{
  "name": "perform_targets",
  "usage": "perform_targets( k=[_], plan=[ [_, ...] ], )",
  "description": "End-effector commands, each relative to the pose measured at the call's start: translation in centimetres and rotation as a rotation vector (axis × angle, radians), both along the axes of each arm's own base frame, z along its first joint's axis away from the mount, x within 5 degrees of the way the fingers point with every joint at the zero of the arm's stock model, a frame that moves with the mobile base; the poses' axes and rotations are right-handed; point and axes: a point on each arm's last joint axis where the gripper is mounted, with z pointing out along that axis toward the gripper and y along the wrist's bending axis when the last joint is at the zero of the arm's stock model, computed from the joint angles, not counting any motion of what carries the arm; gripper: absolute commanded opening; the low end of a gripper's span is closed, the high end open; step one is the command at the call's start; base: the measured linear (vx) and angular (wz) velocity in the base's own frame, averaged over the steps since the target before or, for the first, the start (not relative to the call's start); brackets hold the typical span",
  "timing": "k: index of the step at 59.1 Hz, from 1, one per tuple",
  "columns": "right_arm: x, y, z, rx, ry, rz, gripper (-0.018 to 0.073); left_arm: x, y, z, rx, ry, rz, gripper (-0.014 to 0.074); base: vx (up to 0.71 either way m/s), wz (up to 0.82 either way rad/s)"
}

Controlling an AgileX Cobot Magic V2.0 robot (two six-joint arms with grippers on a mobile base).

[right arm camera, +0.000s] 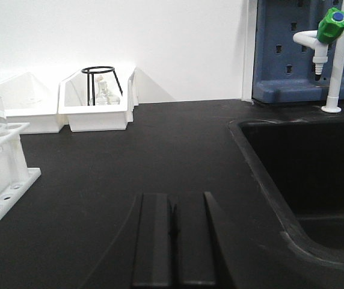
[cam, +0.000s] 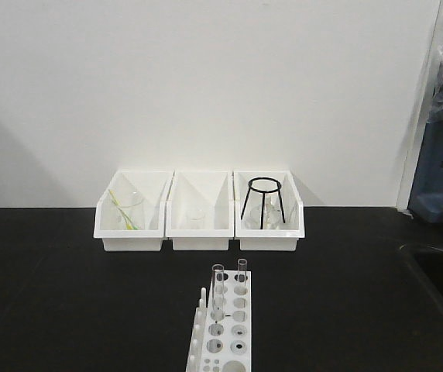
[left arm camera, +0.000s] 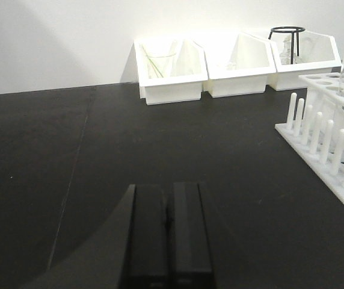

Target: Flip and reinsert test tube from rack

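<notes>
A plain white wall [cam: 206, 77] backs the black benchtop [cam: 51, 271], with a sunken sink [right arm camera: 304, 180] before a blue pegboard [right arm camera: 280, 48].

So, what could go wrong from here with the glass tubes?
The two clear glass test tubes stand close together in the long white plastic rack; gripping one could knock the other. The black left gripper and right gripper are shut and must open first. A dropped tube might roll into the black sink.

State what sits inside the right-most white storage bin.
A black ring tripod stands in the bin, clear glassware between its legs; the front lip covers the glassware's base.
</notes>
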Motion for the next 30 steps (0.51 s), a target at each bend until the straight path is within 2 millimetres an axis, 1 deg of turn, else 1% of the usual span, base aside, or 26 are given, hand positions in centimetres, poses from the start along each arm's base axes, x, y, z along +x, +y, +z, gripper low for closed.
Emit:
perform_targets(
  k=[1,30],
  plan=[
    [-0.06,0.02,0.71,-0.012,-0.092,0.0,-0.0011,-0.02,-0.14,0.91,-0.023,-0.091,-0.014,-0.0007,0.08,-0.03],
    [-0.06,0.02,0.77,-0.012,-0.099,0.0,-0.0011,-0.02,-0.14,0.91,-0.023,-0.091,-0.014,-0.0007,0.01,0.0]
  ],
)
